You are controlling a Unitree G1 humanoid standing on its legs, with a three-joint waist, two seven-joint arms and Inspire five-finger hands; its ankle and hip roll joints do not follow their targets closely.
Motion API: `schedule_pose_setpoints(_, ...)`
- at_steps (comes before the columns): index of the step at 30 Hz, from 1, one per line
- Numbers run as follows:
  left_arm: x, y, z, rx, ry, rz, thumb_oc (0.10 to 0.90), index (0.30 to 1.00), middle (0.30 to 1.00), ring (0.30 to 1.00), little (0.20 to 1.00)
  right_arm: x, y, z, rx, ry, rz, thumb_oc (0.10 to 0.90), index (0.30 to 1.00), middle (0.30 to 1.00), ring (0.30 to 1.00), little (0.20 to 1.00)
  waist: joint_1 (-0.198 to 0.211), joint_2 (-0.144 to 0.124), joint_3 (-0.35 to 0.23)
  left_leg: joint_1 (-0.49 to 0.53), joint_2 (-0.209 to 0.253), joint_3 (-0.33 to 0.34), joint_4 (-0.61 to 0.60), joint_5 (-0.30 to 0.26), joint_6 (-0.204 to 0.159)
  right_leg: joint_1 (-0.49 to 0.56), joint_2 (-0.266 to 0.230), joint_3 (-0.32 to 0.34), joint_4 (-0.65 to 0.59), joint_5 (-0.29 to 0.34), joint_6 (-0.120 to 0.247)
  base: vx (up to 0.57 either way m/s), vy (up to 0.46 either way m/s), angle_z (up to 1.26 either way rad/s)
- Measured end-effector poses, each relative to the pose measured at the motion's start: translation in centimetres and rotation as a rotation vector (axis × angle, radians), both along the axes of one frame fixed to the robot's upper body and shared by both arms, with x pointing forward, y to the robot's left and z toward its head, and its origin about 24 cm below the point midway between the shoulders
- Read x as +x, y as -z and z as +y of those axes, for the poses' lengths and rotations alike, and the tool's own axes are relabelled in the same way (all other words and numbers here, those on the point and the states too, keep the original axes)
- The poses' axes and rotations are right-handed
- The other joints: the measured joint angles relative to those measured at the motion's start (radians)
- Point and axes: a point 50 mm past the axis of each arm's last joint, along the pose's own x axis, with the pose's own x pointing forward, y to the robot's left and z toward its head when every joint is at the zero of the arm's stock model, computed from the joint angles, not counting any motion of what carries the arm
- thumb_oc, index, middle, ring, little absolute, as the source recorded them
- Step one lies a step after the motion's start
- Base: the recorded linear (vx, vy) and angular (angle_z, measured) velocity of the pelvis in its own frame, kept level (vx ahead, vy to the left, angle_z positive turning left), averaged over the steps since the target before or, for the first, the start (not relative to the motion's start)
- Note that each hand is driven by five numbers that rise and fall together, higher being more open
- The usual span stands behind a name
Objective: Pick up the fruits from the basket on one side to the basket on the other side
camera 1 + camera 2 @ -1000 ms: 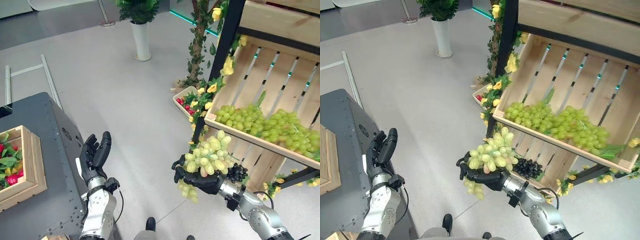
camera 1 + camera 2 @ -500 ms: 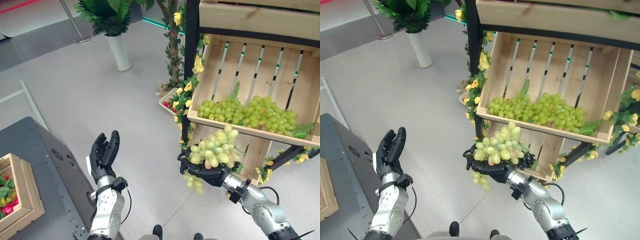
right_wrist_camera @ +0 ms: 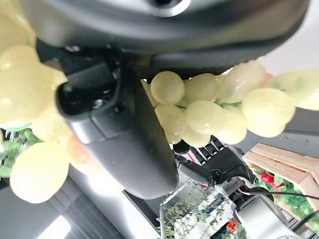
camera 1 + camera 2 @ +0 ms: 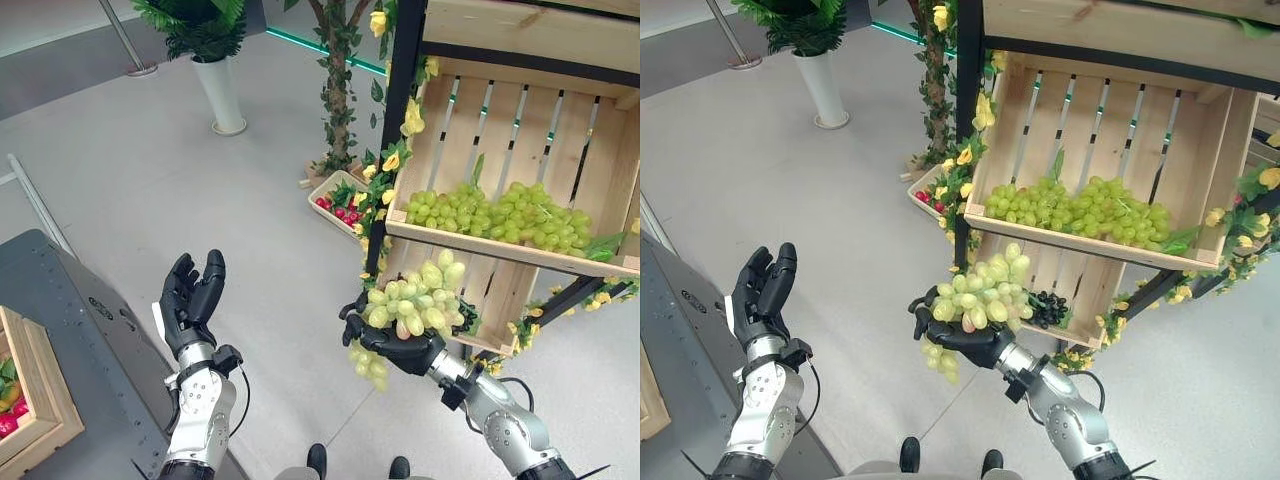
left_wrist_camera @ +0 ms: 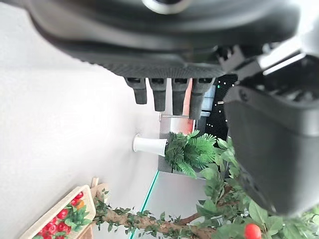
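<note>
The left hand [image 4: 193,300] is raised palm-in with straight, relaxed fingers and holds nothing, likely idle while the other carries. To its left, at the edge, sits a wooden box [image 4: 30,400] of fruit, probably not the target. The right hand [image 4: 392,345] cups the grapes [image 4: 415,300] from beneath, fingers curled round the bunch so it rests in the palm. Behind it, the crate [image 4: 520,180] keeps more green grapes. Against half a second ago, both hands look alike; the camera has shifted.

Glossy grapes [image 4: 417,296], bare-wood crate [image 4: 520,130]
</note>
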Motion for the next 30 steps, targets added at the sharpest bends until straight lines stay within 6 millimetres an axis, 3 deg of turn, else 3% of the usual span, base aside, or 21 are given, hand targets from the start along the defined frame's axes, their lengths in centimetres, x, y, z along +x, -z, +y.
schedule_pose_setpoints(6, -0.9, 0.8, 0.0, -0.006, 0.013, 0.033, 0.800, 0.900, 0.900, 0.900, 0.900, 0.4, -0.8, -1.5, -0.040, 0.049, -0.029, 0.400, 0.300, 0.300, 0.300, 0.300, -0.001, -0.006, -0.003, 0.007, 0.009, -0.002, 0.000, 0.001, -0.005, 0.008, 0.011, 0.000, 0.000, -0.003, -0.006, -0.02, -0.059, 0.00)
schedule_pose_setpoints(11, -1.0, 1.0, -0.1, -0.005, 0.035, 0.039, 0.800, 0.900, 0.900, 0.900, 0.900, 0.9, -3.2, -3.2, -0.048, 0.111, -0.121, 0.400, 0.300, 0.300, 0.300, 0.300, 0.001, -0.009, -0.003, 0.012, 0.008, -0.001, 0.000, 0.000, -0.004, 0.014, 0.010, 0.001, 0.000, -0.004, -0.006, 0.00, 0.000, 0.00)
schedule_pose_setpoints(19, -0.9, 1.1, -0.1, -0.005, 0.063, 0.041, 0.800, 0.900, 0.900, 0.900, 0.900, 4.3, -9.9, -4.8, -0.045, 0.218, -0.337, 0.400, 0.300, 0.300, 0.300, 0.300, -0.017, -0.015, -0.007, 0.018, 0.006, 0.007, 0.000, -0.002, -0.003, 0.016, 0.009, 0.014, 0.000, 0.000, -0.004, -0.02, 0.027, -0.03)
schedule_pose_setpoints(23, -0.8, 1.5, -0.2, -0.004, 0.092, 0.062, 0.800, 0.900, 0.900, 0.900, 0.900, 5.9, -12.1, -5.4, -0.085, 0.288, -0.383, 0.400, 0.300, 0.300, 0.300, 0.300, -0.022, -0.022, -0.011, 0.022, 0.006, 0.008, 0.000, -0.002, -0.003, 0.018, 0.011, 0.015, 0.000, 0.001, -0.004, -0.04, 0.031, -0.01)
schedule_pose_setpoints(27, -0.6, 2.5, -1.4, 0.008, 0.216, 0.126, 0.800, 0.900, 0.900, 0.900, 0.900, 8.2, -12.7, -7.8, -0.154, 0.435, -0.334, 0.400, 0.300, 0.300, 0.300, 0.300, -0.011, -0.036, -0.020, 0.026, 0.006, 0.008, 0.000, -0.002, -0.003, 0.023, 0.011, 0.015, 0.000, 0.002, -0.005, 0.00, 0.000, 0.00)
schedule_pose_setpoints(30, -1.0, 4.1, -2.7, -0.018, 0.315, 0.199, 0.800, 0.900, 0.900, 0.900, 0.900, 9.8, -12.7, -11.3, -0.244, 0.560, -0.254, 0.400, 0.300, 0.300, 0.300, 0.300, 0.008, -0.039, -0.022, 0.027, 0.005, 0.008, 0.000, -0.002, -0.002, 0.025, 0.010, 0.015, 0.000, 0.002, -0.004, 0.00, 0.000, 0.00)
